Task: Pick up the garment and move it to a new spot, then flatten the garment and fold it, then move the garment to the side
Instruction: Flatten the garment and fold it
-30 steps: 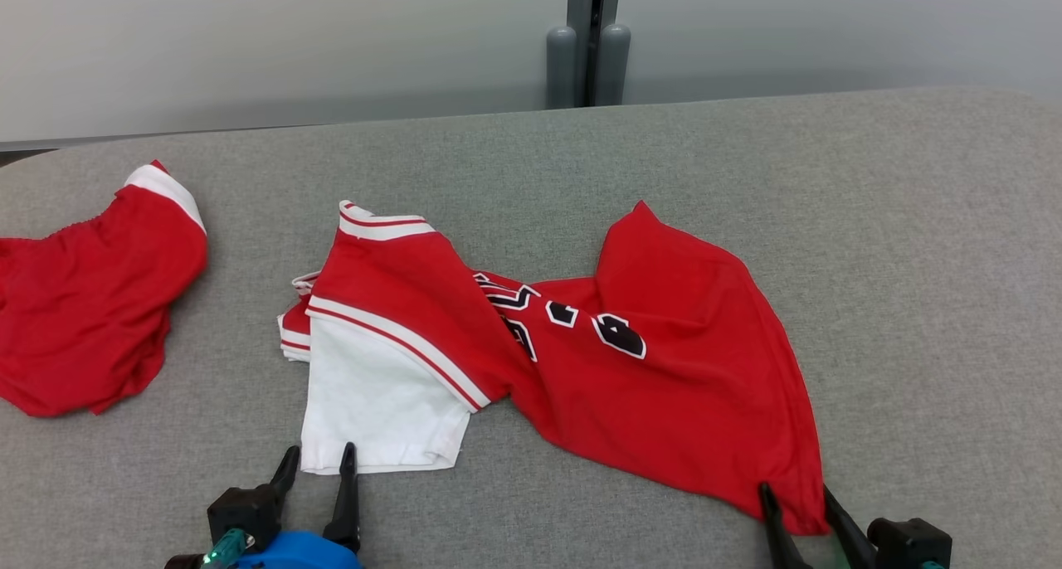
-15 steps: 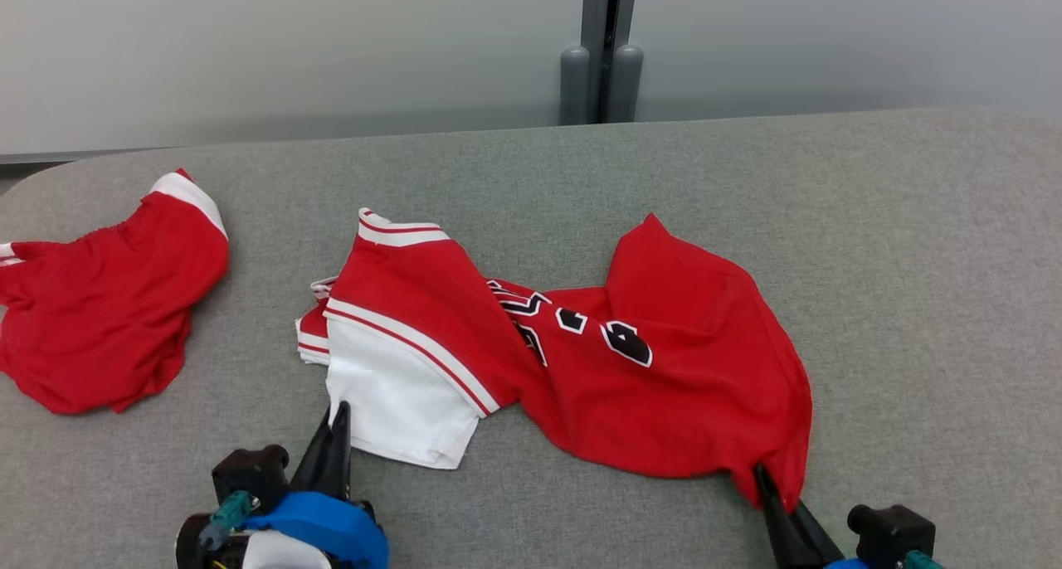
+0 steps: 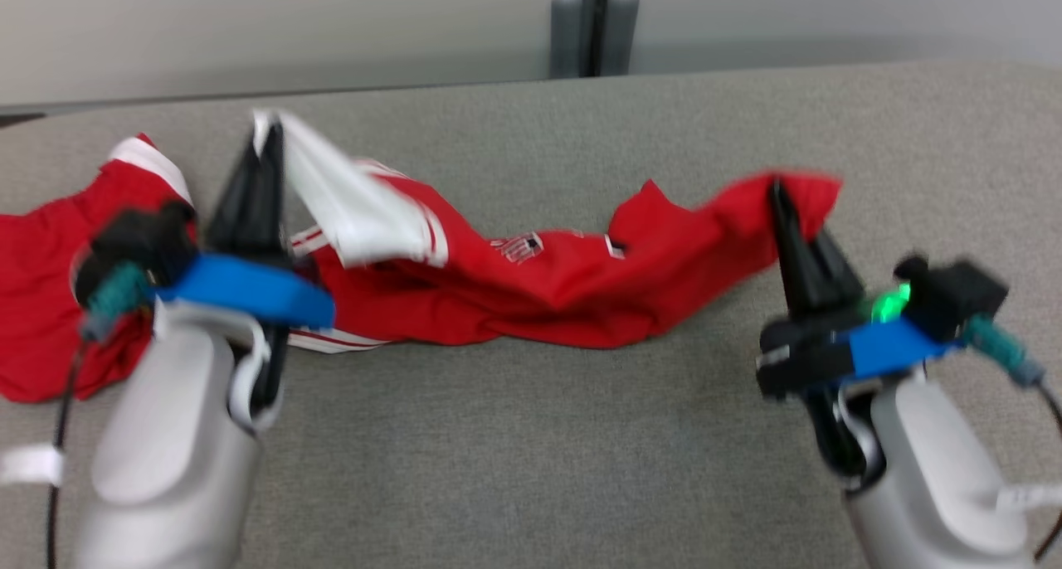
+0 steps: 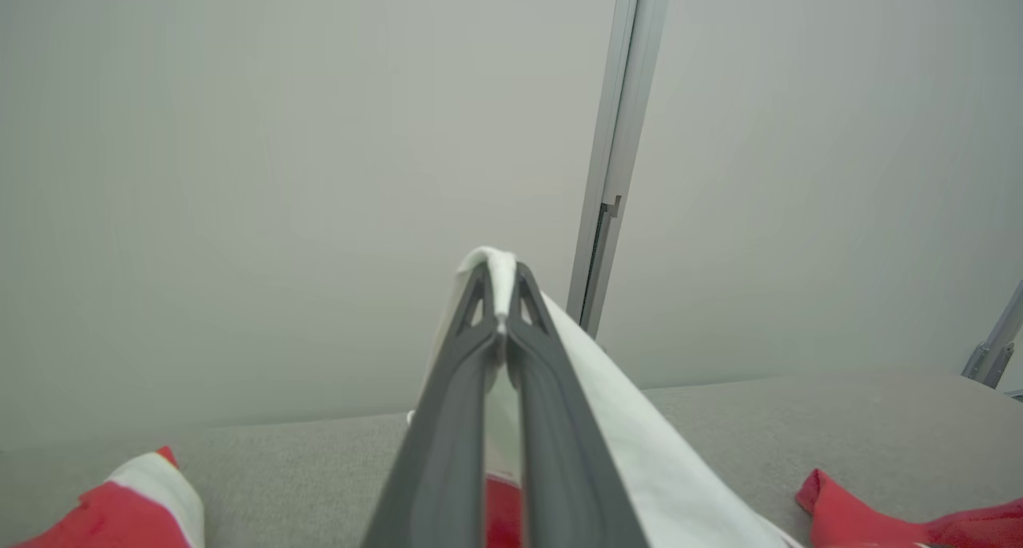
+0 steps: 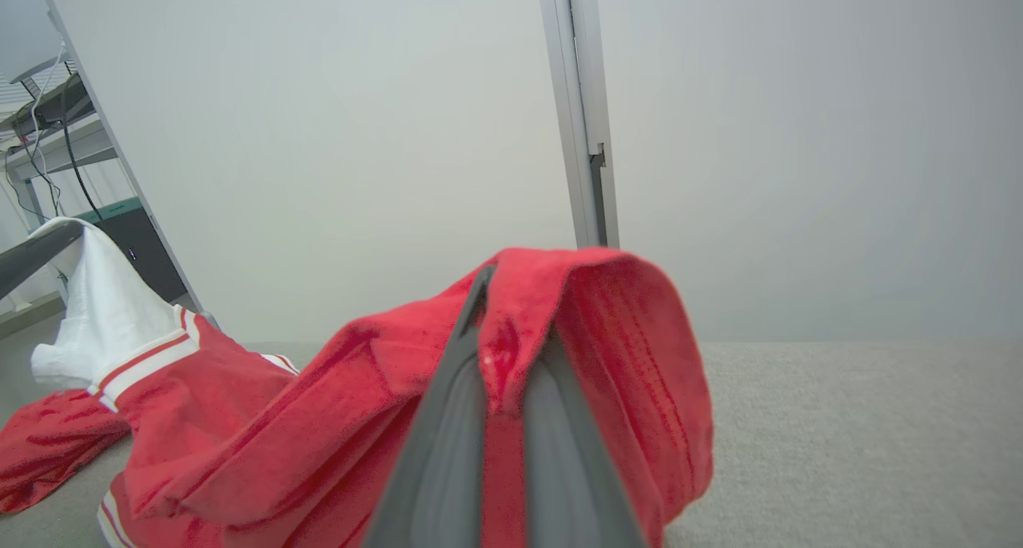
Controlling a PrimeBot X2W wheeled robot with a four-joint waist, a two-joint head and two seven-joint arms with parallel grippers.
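Note:
The garment (image 3: 539, 287), a red jersey with a white panel and black lettering, hangs stretched between both grippers, its middle sagging onto the grey table (image 3: 531, 453). My left gripper (image 3: 265, 133) is raised at the left, shut on the white corner. My right gripper (image 3: 776, 189) is raised at the right, shut on a red corner. The left wrist view has white cloth (image 4: 639, 444) pinched at the tips of the left gripper (image 4: 501, 272). In the right wrist view, red cloth (image 5: 320, 420) drapes over the tips of the right gripper (image 5: 511, 292).
A second red garment (image 3: 41, 287) with white trim lies bunched at the table's left edge, partly behind my left arm. A grey post (image 3: 591, 21) and a pale wall stand behind the table. Bare grey surface lies in front of and to the right of the jersey.
Both grippers closed on the jersey's near corners, then rose and carried them up and away from me. The cloth went from lying spread to hanging between them. The head camera also shifted.

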